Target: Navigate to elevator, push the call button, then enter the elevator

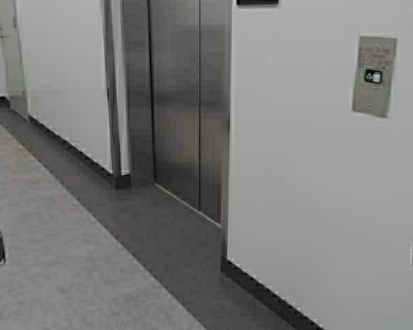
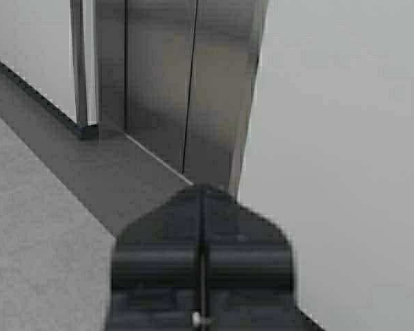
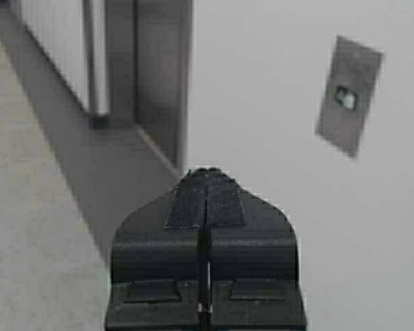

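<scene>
The elevator [image 1: 186, 103] has brushed steel double doors, closed, set back in the wall ahead and left of centre; it also shows in the left wrist view [image 2: 179, 83] and at the edge of the right wrist view [image 3: 159, 69]. The call button [image 1: 374, 75] is a grey metal plate on the white wall at upper right, also seen in the right wrist view [image 3: 348, 96]. My left gripper [image 2: 203, 189] is shut and empty, pointing toward the door's right jamb. My right gripper [image 3: 207, 172] is shut and empty, well short of the plate and left of it.
A white wall [image 1: 316, 206] with a dark baseboard stands close on the right. Grey floor [image 1: 62, 261] with a darker strip [image 1: 158, 234] runs along the wall. A further white wall section [image 1: 62, 75] and a doorway lie at far left.
</scene>
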Robot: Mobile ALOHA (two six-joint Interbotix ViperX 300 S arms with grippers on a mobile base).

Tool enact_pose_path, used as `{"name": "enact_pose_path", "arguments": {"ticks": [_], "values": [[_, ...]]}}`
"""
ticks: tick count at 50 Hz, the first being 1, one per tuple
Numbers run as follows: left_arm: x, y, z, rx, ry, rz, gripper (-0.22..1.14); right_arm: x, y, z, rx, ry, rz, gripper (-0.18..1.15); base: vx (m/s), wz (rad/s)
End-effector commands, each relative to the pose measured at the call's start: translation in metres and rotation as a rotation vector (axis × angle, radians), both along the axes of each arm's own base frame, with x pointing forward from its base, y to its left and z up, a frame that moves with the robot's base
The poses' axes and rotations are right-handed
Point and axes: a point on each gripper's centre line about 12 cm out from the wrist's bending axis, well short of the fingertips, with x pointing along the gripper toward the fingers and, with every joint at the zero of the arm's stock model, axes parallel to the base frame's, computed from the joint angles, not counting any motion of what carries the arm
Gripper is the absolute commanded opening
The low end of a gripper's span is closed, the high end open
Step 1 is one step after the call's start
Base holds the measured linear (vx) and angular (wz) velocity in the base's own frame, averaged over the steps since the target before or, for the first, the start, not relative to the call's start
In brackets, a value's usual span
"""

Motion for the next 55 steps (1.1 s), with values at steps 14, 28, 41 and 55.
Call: {"name": "enact_pose_path", "arguments": {"ticks": [14, 28, 41, 55], "values": [[-0.015, 0.000, 0.011, -0.009, -0.041, -0.007, 0.02, 0.006, 0.000, 0.011, -0.052, 0.002, -0.003, 0.05, 0.41, -0.05], [-0.013, -0.001, 0.015, -0.009, -0.047, -0.009, 0.02, 0.023, 0.001, 0.007, -0.095, 0.063, -0.002, 0.05, 0.32, -0.09], [-0.026, 0.000, 0.021, -0.027, -0.088, -0.008, 0.02, 0.024, 0.003, 0.014, -0.183, 0.147, 0.003, 0.05, 0.28, -0.02], [-0.030, 0.001, 0.025, -0.037, -0.102, -0.005, 0.02, 0.028, 0.001, 0.021, -0.370, 0.313, -0.004, 0.05, 0.23, 0.02]]}}
